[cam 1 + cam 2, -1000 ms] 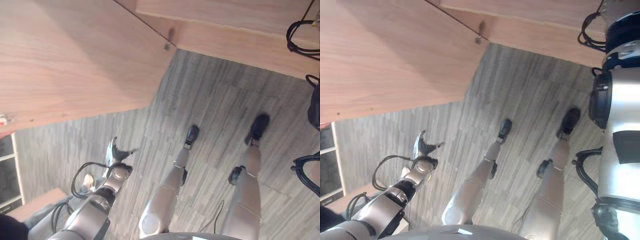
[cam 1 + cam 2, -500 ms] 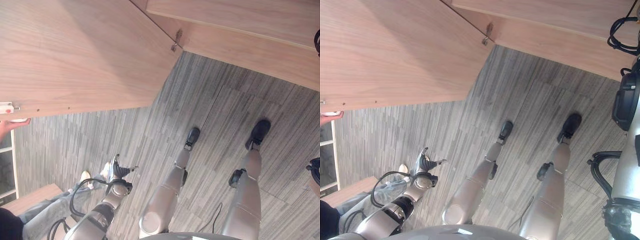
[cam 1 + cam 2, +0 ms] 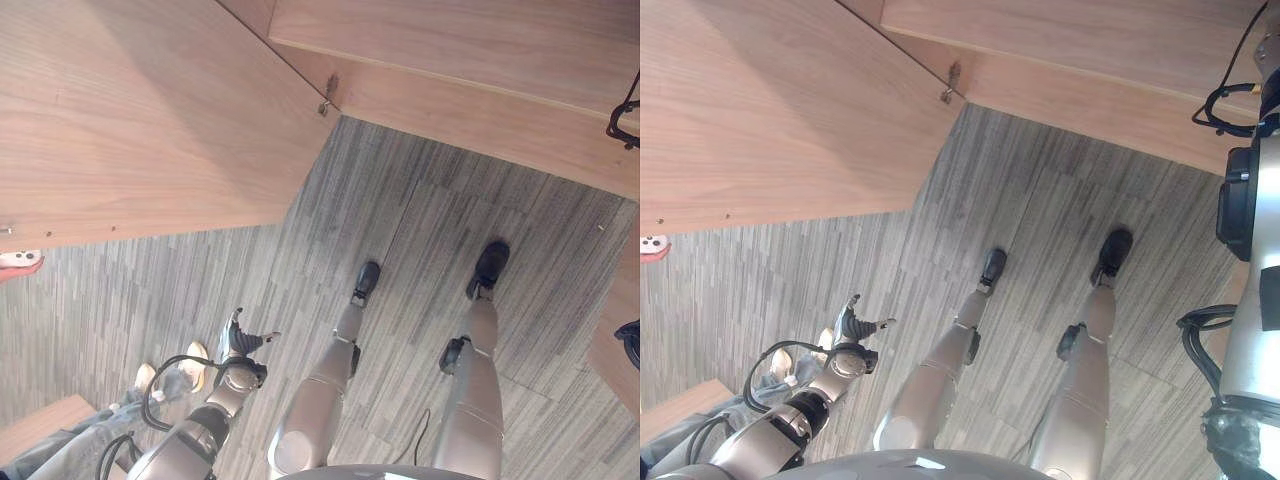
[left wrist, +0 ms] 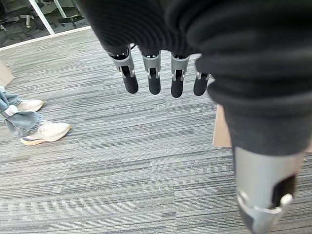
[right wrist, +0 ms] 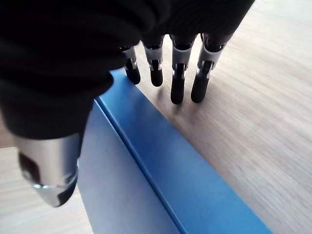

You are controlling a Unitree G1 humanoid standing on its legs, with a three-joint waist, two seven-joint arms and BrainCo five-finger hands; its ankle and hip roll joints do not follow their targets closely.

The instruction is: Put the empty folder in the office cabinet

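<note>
Your blue folder (image 5: 161,175) is a flat-sided box folder of plain, smooth, saturated blue, with a crisp straight edge where a broad side face meets a narrower face. It shows in the right wrist view, standing against a light wooden surface (image 5: 263,97) with a fine straight grain.

Your right robot hand (image 5: 73,58) is at the folder. Its fingers (image 5: 175,83) hang straight and side by side past the folder's far end, dark tips pointing at the wood, and the one nearest the folder sits just at the blue edge. The thumb (image 5: 46,165) lies on the other side, beside the broad blue face. The fingers are straight rather than curled, so the hand is open; whether the thumb actually presses on the folder cannot be told.

Your left robot hand (image 3: 240,340) hangs low at your left side above the grey striped carpet (image 3: 420,230). In its wrist view the fingers (image 4: 153,80) are straight and relaxed, holding and touching nothing.

Above the carpet in the head views, a large open wooden cabinet door (image 3: 140,110) reaches across the upper left, hinged to the wooden cabinet front (image 3: 460,60). A person's pale shoes (image 4: 46,134) and jeans cuffs rest on the carpet near your left hand.
</note>
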